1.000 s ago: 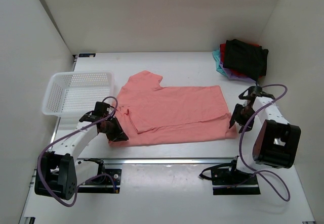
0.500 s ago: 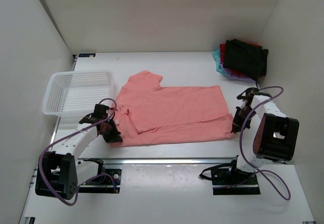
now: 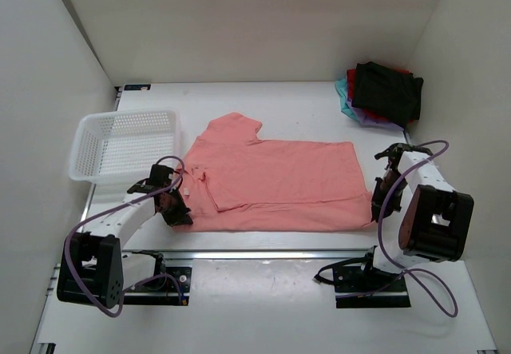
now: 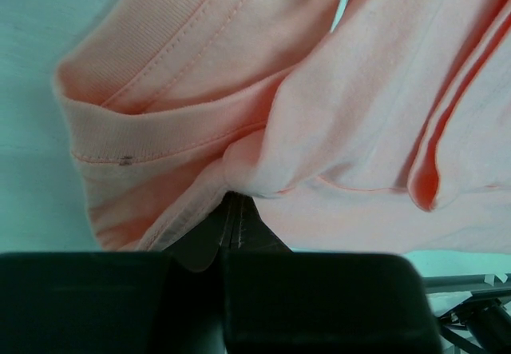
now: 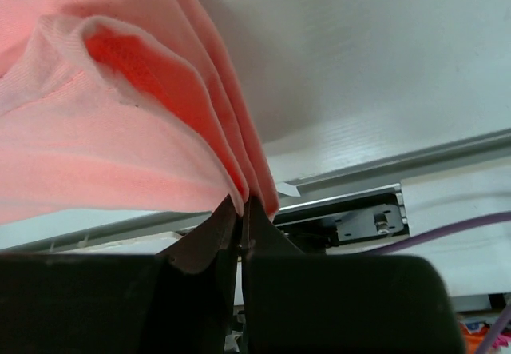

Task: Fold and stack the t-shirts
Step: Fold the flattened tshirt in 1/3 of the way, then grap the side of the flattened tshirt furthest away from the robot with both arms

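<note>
A salmon-pink t-shirt point(image 3: 271, 182) lies spread across the middle of the table, folded lengthwise with its collar at the left. My left gripper point(image 3: 177, 212) is shut on the shirt's near left corner; in the left wrist view the pink cloth point(image 4: 319, 130) bunches over the closed fingers point(image 4: 235, 230). My right gripper point(image 3: 375, 204) is shut on the near right corner, and the right wrist view shows layered pink hem point(image 5: 160, 106) pinched between the fingertips point(image 5: 223, 226). A pile of folded t-shirts point(image 3: 382, 92), black on top with red, teal and purple beneath, sits at the back right.
A white mesh basket point(image 3: 124, 144) stands at the left, just behind my left arm. A metal rail point(image 3: 263, 253) runs along the table's near edge in front of the arm bases. White walls close in the left, back and right sides.
Both grippers have closed on the shirt's near corners. The near edge has been pulled straighter and the right corner has shifted toward the table's near edge.
</note>
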Robot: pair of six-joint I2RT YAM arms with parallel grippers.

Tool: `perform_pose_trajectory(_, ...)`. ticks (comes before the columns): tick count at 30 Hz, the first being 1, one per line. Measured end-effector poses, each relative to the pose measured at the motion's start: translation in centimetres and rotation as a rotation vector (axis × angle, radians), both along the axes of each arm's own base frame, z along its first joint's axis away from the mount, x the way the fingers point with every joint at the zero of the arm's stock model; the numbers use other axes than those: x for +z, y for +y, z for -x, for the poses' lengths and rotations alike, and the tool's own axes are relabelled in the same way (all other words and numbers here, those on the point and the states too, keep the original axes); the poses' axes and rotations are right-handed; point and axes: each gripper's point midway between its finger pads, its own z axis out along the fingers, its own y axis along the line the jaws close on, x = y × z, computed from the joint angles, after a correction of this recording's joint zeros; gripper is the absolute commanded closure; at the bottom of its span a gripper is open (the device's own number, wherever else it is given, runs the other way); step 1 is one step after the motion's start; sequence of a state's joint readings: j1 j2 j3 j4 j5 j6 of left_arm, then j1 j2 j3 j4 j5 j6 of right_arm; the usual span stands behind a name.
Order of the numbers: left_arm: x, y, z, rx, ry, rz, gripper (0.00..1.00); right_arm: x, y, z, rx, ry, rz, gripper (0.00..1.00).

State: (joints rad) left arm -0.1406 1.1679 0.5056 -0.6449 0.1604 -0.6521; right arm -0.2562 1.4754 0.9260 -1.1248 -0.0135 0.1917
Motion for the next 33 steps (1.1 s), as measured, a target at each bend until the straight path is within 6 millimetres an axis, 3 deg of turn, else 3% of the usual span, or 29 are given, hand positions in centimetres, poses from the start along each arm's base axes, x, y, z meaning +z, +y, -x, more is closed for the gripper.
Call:
perform_pose_trajectory(5,0.3,0.2,-0.7,0.005,-0.009,-0.018,1.0,0.3,-0.4,1.0,0.001,0.045,0.025,1.0)
perform_pose_trajectory(8,1.0,0.0,-1.8,-0.004,-0.034,-0.022,1.0,0.9,-0.8,1.2,-0.008,0.073,0.048,0.65)
perform_pose_trajectory(9,1.4,-0.2,-2.3,-0.014,-0.048,-0.021,1.0,1.3,-1.1,0.9,-0.01,0.072,0.062,0.59)
perform_pose_trajectory(12,2.9,-1.2,-4.1,-0.056,-0.113,-0.004,1.0,2.8,-2.0,-0.7,-0.004,0.03,0.112,0.51)
perform_pose_trajectory(18,6.2,-4.3,-7.7,-0.151,-0.267,0.105,1.0,6.4,-3.5,-7.0,0.007,-0.169,0.182,0.54)
perform_pose_trajectory(20,7.0,-5.2,-9.0,-0.168,-0.294,0.135,0.84,6.2,-3.5,-8.6,0.013,-0.209,0.167,0.54)
perform_pose_trajectory(21,7.6,-5.5,-10.2,-0.174,-0.319,0.144,0.53,5.8,-3.4,-9.4,0.016,-0.216,0.155,0.55)
perform_pose_trajectory(22,8.0,-5.7,-11.3,-0.18,-0.343,0.148,0.52,5.2,-3.4,-10.0,0.018,-0.216,0.145,0.56)
perform_pose_trajectory(24,9.1,-6.1,-14.8,-0.164,-0.405,0.163,0.65,3.5,-3.3,-11.3,0.02,-0.196,0.116,0.57)
perform_pose_trajectory(25,9.6,-6.2,-16.7,-0.159,-0.434,0.173,1.0,2.6,-3.2,-12.0,0.021,-0.182,0.098,0.57)
perform_pose_trajectory(29,10.4,-6.3,-25.2,-0.153,-0.532,0.184,1.0,1.1,-2.9,-14.9,0.031,-0.188,0.058,0.57)
perform_pose_trajectory(30,10.4,-6.2,-27.4,-0.157,-0.547,0.175,0.94,1.2,-2.8,-15.8,0.034,-0.205,0.054,0.57)
perform_pose_trajectory(32,10.2,-6.1,-31.1,-0.171,-0.575,0.149,0.69,1.8,-2.8,-17.2,0.04,-0.246,0.054,0.56)
perform_pose_trajectory(33,10.1,-6.1,-32.6,-0.182,-0.59,0.135,0.73,2.2,-2.8,-17.8,0.04,-0.267,0.053,0.56)
